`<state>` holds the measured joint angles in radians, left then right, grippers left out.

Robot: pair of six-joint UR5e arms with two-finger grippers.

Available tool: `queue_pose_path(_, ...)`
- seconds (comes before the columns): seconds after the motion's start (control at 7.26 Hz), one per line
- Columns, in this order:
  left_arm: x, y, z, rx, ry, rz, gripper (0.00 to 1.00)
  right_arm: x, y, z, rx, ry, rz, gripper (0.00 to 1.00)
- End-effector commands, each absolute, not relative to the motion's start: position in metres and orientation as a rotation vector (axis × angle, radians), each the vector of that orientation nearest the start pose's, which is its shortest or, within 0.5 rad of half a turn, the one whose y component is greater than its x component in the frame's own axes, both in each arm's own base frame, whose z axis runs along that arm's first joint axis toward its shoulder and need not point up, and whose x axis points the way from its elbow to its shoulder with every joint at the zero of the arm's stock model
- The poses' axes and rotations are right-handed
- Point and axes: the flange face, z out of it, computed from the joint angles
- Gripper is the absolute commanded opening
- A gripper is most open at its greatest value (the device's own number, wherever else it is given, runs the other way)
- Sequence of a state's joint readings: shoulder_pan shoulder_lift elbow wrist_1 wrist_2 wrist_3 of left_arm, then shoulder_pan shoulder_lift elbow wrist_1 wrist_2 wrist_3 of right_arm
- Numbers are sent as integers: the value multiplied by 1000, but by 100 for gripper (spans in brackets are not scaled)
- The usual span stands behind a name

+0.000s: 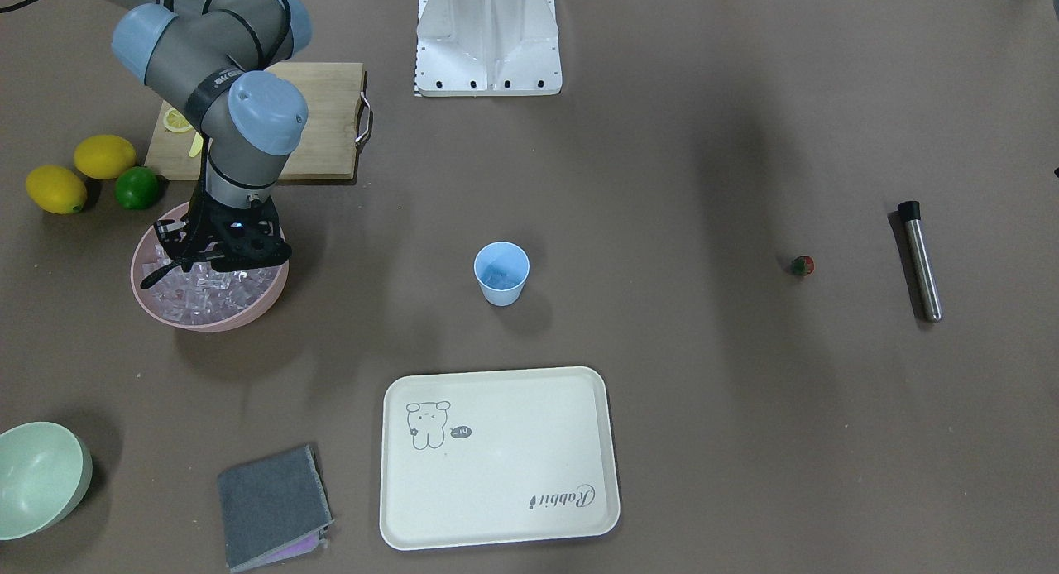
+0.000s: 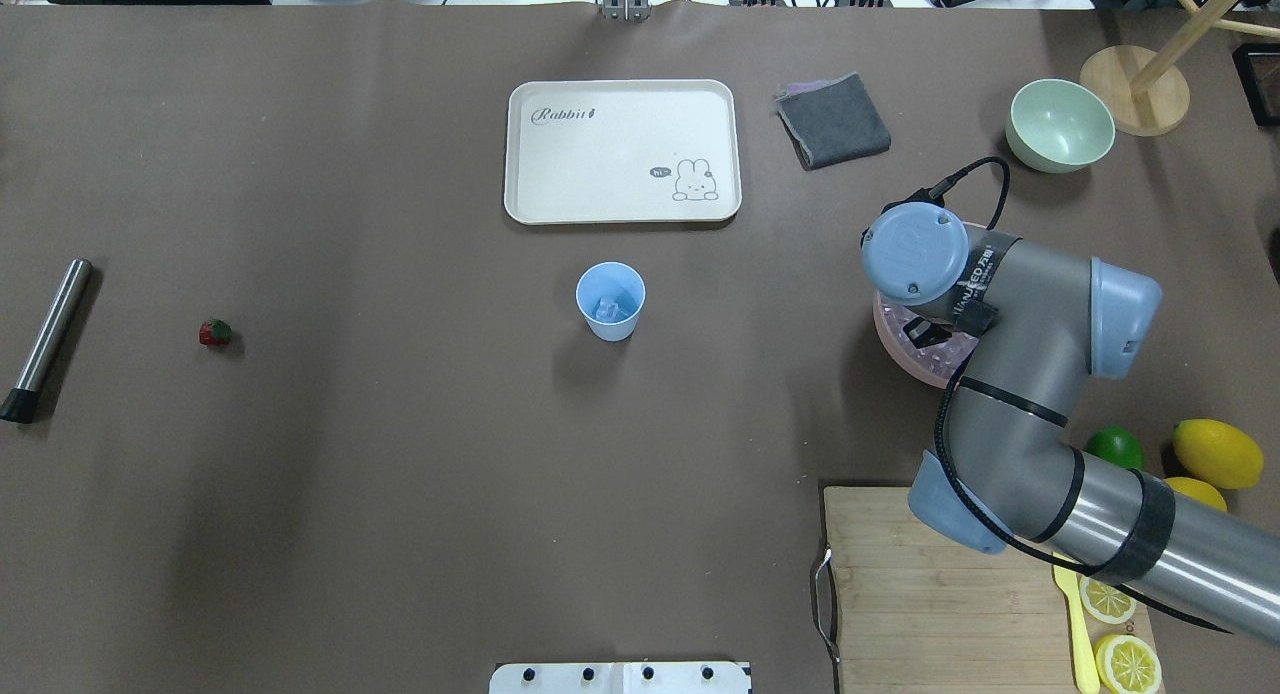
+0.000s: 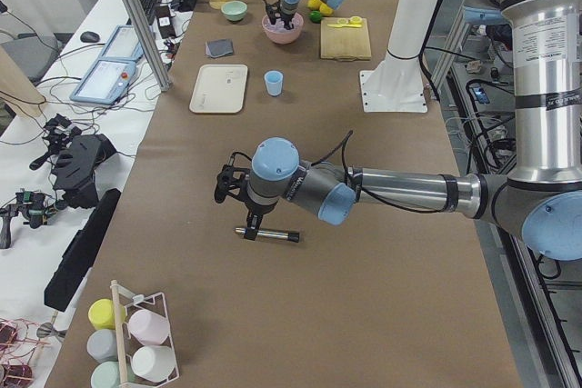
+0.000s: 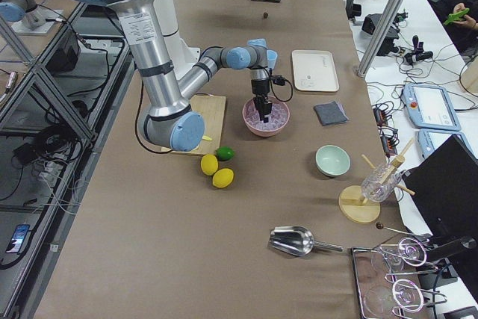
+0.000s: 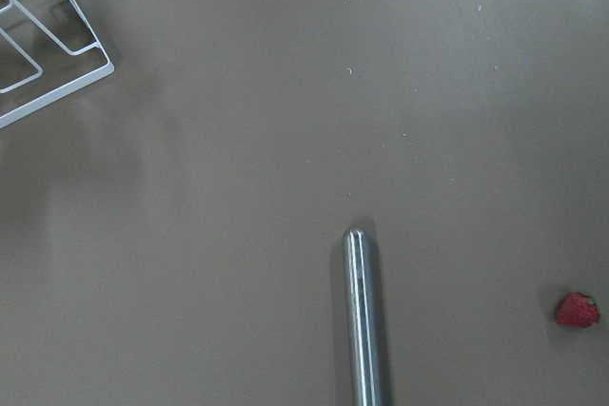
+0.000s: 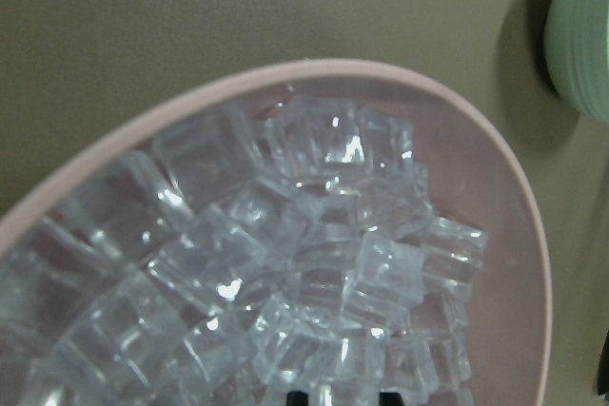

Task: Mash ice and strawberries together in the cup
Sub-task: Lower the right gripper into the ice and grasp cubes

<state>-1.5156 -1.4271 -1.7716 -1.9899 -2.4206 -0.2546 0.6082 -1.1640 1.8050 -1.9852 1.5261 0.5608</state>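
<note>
The light blue cup (image 2: pixel 610 301) stands mid-table with a few cubes of ice (image 2: pixel 610 310) inside. A heap of ice (image 6: pixel 314 263) fills the pink bowl (image 1: pixel 207 324). My right gripper (image 1: pixel 217 264) is lowered into that heap. In the right wrist view its fingertips (image 6: pixel 297 395) sit close together, about one cube apart, with ice between them. The strawberry (image 2: pixel 214 332) lies alone on the table far to the left, next to a steel muddler (image 2: pixel 45 339). My left gripper (image 3: pixel 232 190) hovers above the muddler (image 5: pixel 363 320); I cannot tell whether it is open or shut.
A cream tray (image 2: pixel 620 149), a grey cloth (image 2: pixel 833 121) and a pale green bowl (image 2: pixel 1060 124) lie beyond the cup. A cutting board (image 2: pixel 930 594) with lemon slices, lemons (image 2: pixel 1217 452) and a lime (image 2: pixel 1115 446) sit by the right arm. A wire rack (image 5: pixel 48 45) stands near the left gripper.
</note>
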Motion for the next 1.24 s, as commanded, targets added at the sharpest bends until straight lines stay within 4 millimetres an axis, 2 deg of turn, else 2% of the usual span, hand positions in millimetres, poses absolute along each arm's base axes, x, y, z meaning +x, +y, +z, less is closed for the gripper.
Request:
queue_pose_path(0.0, -34, -451, 575, 310, 890, 17, 97, -413, -462, 385, 205, -131, -404, 29)
queue_pose_path(0.14, -34, -451, 575, 310, 890, 17, 97, -409, -466, 386, 204, -130, -400, 28)
queue_pose_path(0.28, -34, -452, 573, 313, 891, 18, 97, -401, -470, 378, 213, -144, -400, 28)
queue_pose_path(0.83, -33, -456, 570, 320, 891, 23, 97, -357, -477, 273, 299, -392, -324, 28)
queue_pose_path(0.96, -33, -456, 569, 323, 891, 23, 97, -361, -479, 253, 304, -464, -273, 28)
queue_pose_path(1.1, -33, -456, 569, 323, 891, 23, 97, -374, -481, 242, 343, -547, -218, 28)
